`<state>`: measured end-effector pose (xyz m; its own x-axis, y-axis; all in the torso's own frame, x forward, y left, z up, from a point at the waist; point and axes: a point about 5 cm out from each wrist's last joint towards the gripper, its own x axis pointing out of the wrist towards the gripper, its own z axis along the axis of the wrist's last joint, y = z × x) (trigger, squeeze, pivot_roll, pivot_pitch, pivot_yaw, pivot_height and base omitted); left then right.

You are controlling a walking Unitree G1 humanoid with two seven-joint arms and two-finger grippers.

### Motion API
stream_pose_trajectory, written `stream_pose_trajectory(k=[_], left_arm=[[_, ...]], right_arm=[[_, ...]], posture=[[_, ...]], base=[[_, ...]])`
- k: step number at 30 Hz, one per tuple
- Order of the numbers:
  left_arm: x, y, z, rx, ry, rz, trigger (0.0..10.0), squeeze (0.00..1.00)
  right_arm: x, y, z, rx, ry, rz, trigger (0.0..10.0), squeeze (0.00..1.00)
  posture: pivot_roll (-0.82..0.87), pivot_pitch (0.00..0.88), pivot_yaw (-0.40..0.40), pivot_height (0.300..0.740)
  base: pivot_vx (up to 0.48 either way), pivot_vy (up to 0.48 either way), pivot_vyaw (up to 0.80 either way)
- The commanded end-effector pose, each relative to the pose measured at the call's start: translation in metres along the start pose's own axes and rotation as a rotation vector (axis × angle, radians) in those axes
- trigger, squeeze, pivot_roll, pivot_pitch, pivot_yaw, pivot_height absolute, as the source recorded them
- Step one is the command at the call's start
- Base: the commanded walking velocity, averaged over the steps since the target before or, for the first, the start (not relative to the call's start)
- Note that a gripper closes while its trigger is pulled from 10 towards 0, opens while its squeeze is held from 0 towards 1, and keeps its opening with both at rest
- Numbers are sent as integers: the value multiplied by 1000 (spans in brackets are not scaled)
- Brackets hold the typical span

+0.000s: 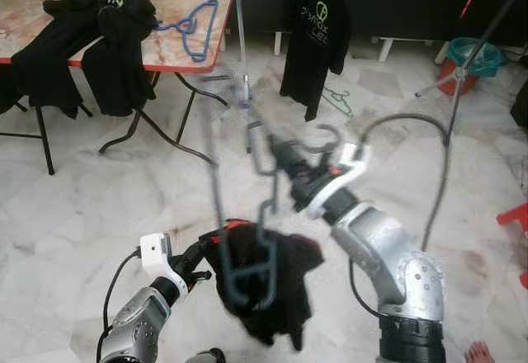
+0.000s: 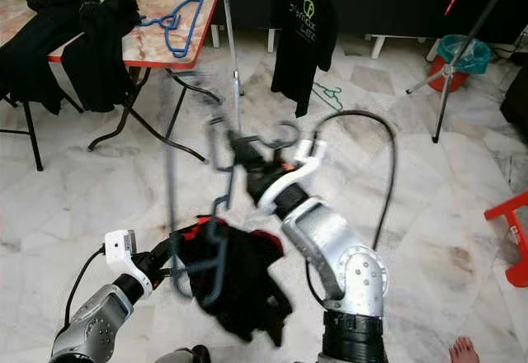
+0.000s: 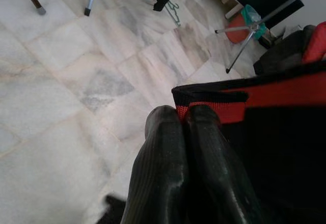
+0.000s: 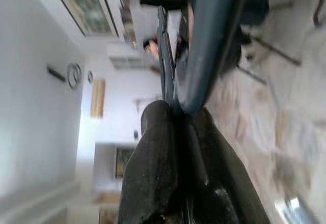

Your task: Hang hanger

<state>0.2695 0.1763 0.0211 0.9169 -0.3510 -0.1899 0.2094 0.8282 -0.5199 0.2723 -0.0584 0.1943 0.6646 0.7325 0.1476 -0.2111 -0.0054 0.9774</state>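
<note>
Right claw (image 1: 276,158) clenched on the stiff, light, slippery hanger (image 1: 247,276) near its hook, held above the floor; left claw (image 3: 181,132) pinching the limp black garment (image 1: 272,285) hanging from that claw, best gripped at the red-trimmed hem.
</note>
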Motion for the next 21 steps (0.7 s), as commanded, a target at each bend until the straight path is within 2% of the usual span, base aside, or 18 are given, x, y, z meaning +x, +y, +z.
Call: stream_pose_trajectory(k=[1,2,4,5,6,8,10,12,13,14,15,16,19,20,21], left_arm=[[-3,2,-4,1,23,7,10000,0],[-4,2,-4,2,24,8,10000,0],[-4,2,-4,3,28,9,10000,0],[-4,2,-4,3,28,9,10000,0],[-4,2,-5,5,33,10,10000,0],[-4,2,-5,6,34,10,10000,0],[-4,2,-5,14,41,10,10000,0],[-4,2,-6,15,43,9,10000,0],[-4,2,-7,15,46,9,10000,0],[-4,2,-7,15,46,9,10000,0],[-4,1,-8,16,50,6,10000,0],[-4,1,-8,16,52,4,10000,0],[-4,0,-9,20,58,-1,10000,0],[-4,0,-8,21,59,-3,10000,0],[-4,0,-8,21,59,-3,10000,0]], right_arm=[[13,16,-29,143,28,123,10000,0],[13,15,-30,144,37,104,10000,0],[14,8,-41,126,83,-22,10000,0],[14,8,-41,126,83,-22,10000,0],[12,6,-48,153,111,-81,10000,0],[12,7,-49,178,118,-87,10000,0],[4,8,-55,41,194,-145,10000,0],[-1,8,-53,-23,210,-155,10000,0],[-6,8,-50,-125,240,-158,10000,0],[-6,8,-50,-125,240,-158,10000,0],[-12,10,-47,-228,281,-153,10000,0],[-15,11,-47,-268,305,-138,10000,0],[-22,18,-52,-266,370,-69,10000,0],[-27,19,-55,-377,431,-62,10000,0],[-27,19,-55,-377,431,-62,10000,0]], posture=[[91,102,-43,740],[91,101,-43,740],[88,103,-43,740],[88,103,-43,740],[90,103,-44,740],[90,103,-44,740],[84,104,-45,740],[84,104,-45,740],[76,104,-43,740],[76,104,-43,740],[76,104,-42,740],[76,104,-42,740],[73,104,-42,740],[77,104,-44,740],[77,104,-44,740]], base=[[0,0,0],[0,0,0],[0,0,0],[0,0,0],[0,0,0],[0,0,0],[0,0,0],[0,0,0],[0,0,0],[0,0,0],[0,0,0],[0,0,0],[0,0,0],[0,0,0],[0,0,0]])
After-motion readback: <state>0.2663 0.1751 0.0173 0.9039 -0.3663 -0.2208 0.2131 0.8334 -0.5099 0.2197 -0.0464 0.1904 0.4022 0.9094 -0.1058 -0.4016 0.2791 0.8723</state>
